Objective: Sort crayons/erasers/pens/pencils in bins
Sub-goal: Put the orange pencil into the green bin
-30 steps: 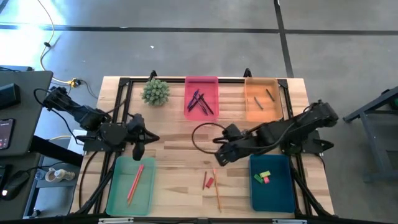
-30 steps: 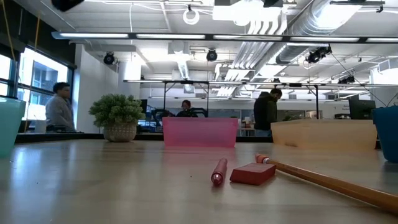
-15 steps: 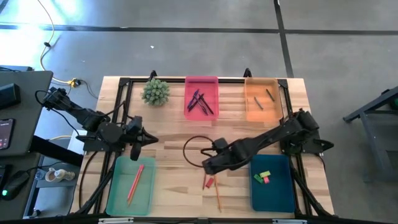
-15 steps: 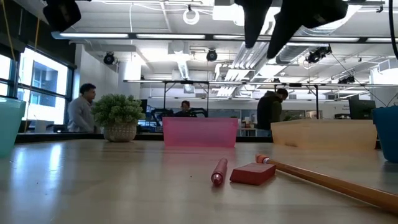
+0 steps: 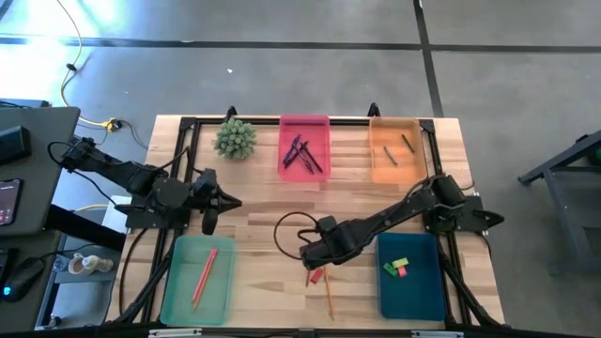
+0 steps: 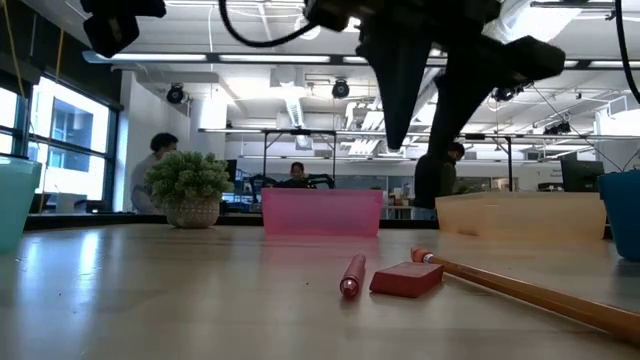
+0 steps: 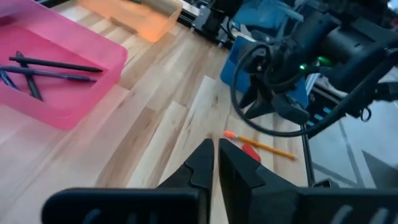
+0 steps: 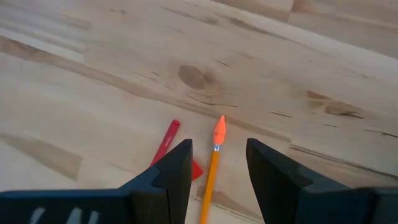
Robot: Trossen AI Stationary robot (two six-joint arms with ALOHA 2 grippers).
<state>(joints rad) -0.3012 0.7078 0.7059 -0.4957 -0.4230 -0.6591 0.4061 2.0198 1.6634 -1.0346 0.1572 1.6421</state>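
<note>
the orange pencil [image 5: 328,292] lies on the bare table [image 5: 254,235] between the green bin [image 5: 178,300] and the blue bin [image 5: 423,291], with a short red stick [image 5: 309,272] and a red eraser [image 5: 317,275] just beside its upper end. in the high view the right gripper [image 5: 309,254] hangs over these three, while the left gripper [image 5: 210,211] waits near the green bin, which holds two pencils [image 5: 203,275].

in the low view the pencil [image 6: 520,290] runs along the table toward the camera, its end touching or nearly touching the eraser [image 6: 405,279]; the red stick [image 6: 351,275] lies close on the other side.

in the left wrist view the left gripper [image 7: 214,146] has its fingers pressed together.

in the right wrist view the right gripper [image 8: 217,149] is spread, empty, with the pencil [image 8: 211,171] between the fingers.

the pencil looks light, stiff and thin, likely to roll or slip. a pinch across the shaft, a little away from the eraser and stick, seems safest so the neighbours are not dragged along.
</note>
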